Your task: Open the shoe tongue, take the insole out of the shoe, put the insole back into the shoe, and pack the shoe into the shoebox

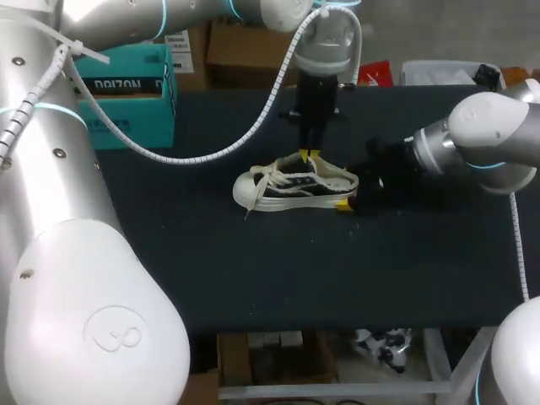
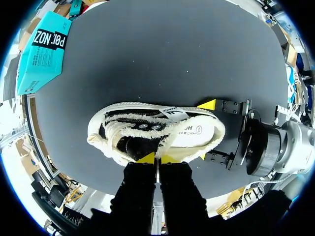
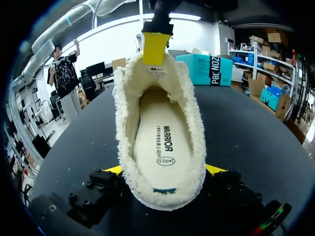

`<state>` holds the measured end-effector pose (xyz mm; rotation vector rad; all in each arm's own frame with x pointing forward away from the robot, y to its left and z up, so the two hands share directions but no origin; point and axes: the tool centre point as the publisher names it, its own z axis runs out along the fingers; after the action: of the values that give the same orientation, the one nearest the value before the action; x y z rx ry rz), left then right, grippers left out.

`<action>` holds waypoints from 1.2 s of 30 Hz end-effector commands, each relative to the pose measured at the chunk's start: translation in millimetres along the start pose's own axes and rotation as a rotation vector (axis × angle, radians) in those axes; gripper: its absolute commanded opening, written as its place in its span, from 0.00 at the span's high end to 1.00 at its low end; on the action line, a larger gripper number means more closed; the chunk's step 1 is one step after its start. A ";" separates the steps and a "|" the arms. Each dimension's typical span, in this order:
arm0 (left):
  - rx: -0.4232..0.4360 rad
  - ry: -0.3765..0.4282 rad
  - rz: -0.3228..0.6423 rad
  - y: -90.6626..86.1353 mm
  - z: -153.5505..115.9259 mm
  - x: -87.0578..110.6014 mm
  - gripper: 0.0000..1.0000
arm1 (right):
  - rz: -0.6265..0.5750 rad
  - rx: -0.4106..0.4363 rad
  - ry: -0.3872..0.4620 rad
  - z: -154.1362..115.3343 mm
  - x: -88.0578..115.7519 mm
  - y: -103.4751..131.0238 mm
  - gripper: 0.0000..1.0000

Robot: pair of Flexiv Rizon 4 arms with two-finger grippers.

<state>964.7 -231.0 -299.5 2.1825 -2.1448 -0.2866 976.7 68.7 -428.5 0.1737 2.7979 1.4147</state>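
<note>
A: Surface first. We have a dark table (image 1: pixel 295 270), and the teal shoebox (image 1: pixel 126 93) sits at its far left edge.

B: Agreed. Where do we log the shoe?

A: The shoe (image 1: pixel 287 190) is upright on its sole near the middle of the table, well apart from the shoebox. Its toe points left and its heel points right. The white laces (image 1: pixel 270 175) lie loose over the front.

B: And the left arm?

A: It comes down from the far side. The left gripper (image 2: pixel 157 158) stands upright over the shoe's opening. Its fingers are almost together, and we read them as pinched on the fleecy edge of the tongue (image 3: pixel 156 73).

B: From the right wrist we see one of its yellow tips sitting on top of the tongue. What about the right side?

A: The right gripper (image 3: pixel 166 171) lies low at the heel. Its fingers are spread wide, one against each side of the heel, so it is holding the shoe.

B: Where is the insole?

A: The insole (image 3: pixel 157 142) is inside the shoe. It lies flat, pale with dark print, under the fleece collar.
</note>
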 end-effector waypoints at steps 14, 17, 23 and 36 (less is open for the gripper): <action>0.100 0.386 0.044 14.1 17.4 -87.3 1.00 | 0.000 -0.001 0.001 5.3 -2.0 -2.3 1.00; 0.090 0.411 0.034 8.5 26.5 -94.9 1.00 | 0.000 -0.001 0.001 5.3 -2.0 -2.3 1.00; 0.073 0.441 0.028 1.7 37.5 -105.3 1.00 | 0.000 -0.001 0.001 5.3 -2.0 -2.3 1.00; 0.108 0.441 0.114 15.6 27.3 -111.1 0.63 | 0.000 -0.001 0.001 5.3 -2.0 -2.3 1.00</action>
<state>954.6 -124.3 -325.3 1.9353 -2.0440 0.2544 977.1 70.5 -428.7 0.1739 2.7997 1.4119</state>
